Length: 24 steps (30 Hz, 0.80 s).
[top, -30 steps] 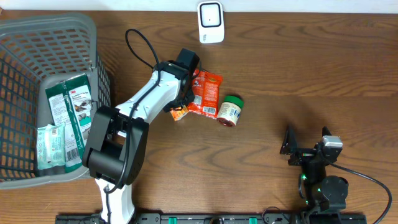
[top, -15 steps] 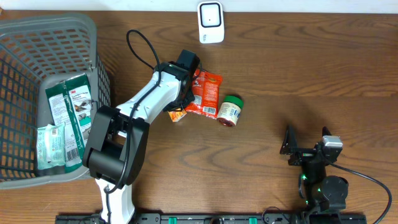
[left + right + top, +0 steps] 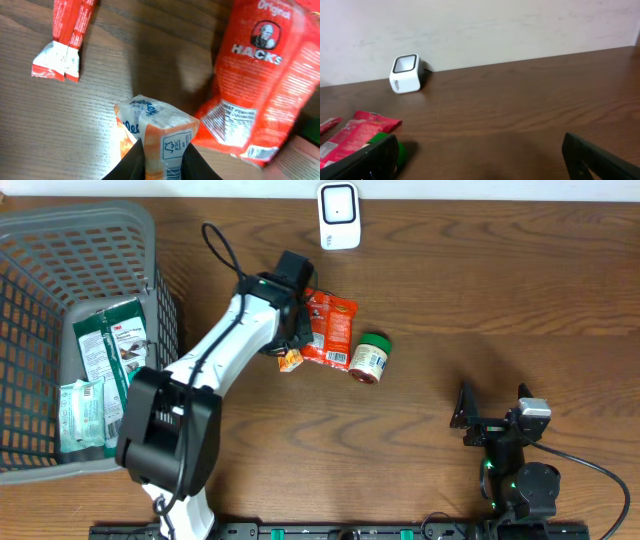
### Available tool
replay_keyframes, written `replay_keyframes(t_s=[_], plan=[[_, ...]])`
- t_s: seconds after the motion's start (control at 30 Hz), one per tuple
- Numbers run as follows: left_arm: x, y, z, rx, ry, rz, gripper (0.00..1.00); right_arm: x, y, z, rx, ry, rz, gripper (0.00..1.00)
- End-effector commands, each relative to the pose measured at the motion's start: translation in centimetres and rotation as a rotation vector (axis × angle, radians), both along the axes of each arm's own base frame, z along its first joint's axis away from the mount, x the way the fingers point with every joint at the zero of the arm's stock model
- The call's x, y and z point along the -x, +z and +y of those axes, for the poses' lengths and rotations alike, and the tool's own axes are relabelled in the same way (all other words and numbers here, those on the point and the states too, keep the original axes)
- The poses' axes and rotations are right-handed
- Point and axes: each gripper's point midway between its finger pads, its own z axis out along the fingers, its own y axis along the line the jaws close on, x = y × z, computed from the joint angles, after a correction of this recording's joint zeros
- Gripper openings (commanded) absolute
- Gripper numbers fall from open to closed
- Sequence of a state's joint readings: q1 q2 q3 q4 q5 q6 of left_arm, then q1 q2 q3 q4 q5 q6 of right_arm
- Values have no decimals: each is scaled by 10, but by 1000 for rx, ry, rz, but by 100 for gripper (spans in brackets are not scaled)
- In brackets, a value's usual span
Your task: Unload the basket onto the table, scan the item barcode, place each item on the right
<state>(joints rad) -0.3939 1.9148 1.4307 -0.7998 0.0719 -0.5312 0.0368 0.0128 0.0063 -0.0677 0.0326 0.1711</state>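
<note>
We see a dark wooden table [image 3: 500, 280] against a pale wall [image 3: 520, 20]. Our left pincer [image 3: 162, 167] clamps a small packet [image 3: 160, 127]; the right pincer [image 3: 480, 155] gapes wide.

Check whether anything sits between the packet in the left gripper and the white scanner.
The red Hacks bag lies flat just beside the small packet pinched in the left gripper, partly on the line toward the scanner; lifted, the packet should clear it. Past the bag, only bare table shows.

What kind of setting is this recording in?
Probably a mock shop checkout on a wooden table: a white scanner at the far edge, a grey basket holding packaged goods, and a red Hacks packet lying loose.
</note>
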Motion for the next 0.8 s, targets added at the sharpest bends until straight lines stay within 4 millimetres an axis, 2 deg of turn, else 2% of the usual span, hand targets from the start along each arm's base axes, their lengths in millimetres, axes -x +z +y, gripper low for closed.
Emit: replay_keyframes(t_s=[0.0, 0.1, 0.2, 0.33, 0.63, 0.77], plan=[[1, 1, 4, 46, -22, 18, 22, 0, -2, -2, 12, -5, 6, 99], [1, 0, 4, 48, -38, 17, 22, 0, -2, -2, 12, -6, 6, 99], [2, 0, -6, 99, -95, 19, 22, 0, -2, -2, 12, -6, 6, 99], [1, -3, -10, 144, -122, 33, 22, 0, -2, -2, 12, -6, 6, 99], [-10, -18, 8, 197, -116, 54, 23, 0, -2, -2, 12, -6, 6, 99], [-10, -29, -7, 287, -173, 76, 23, 0, -2, -2, 12, -5, 6, 99]])
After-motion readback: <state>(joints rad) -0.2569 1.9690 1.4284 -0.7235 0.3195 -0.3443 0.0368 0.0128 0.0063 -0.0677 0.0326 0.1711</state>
